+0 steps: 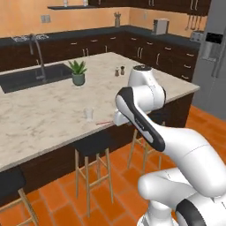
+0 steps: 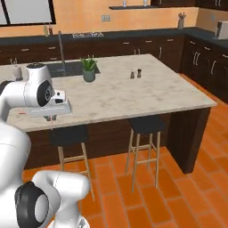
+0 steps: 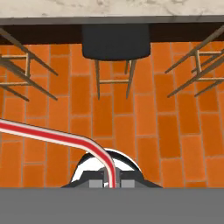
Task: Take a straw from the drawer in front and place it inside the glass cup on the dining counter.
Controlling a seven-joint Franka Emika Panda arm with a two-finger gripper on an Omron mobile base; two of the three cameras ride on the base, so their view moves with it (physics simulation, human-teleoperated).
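One straw (image 3: pixel 57 136) clamped between fingers (image 3: pixel 110 181), bottom centre of hand view, bent end trailing left over floor. Glass cup (image 1: pixel 89 114) on worktop (image 1: pixel 39 114), left-centre of left base view. Risk: thin straw pivots in pinch, misses cup mouth, tips tumbler.

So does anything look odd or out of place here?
Nothing spilled or broken. The one unusual sight is the straw: it is pinched between the fingers at the counter's edge, above the brick floor and stools, not yet in the glass cup, which stands upright on the dining counter.
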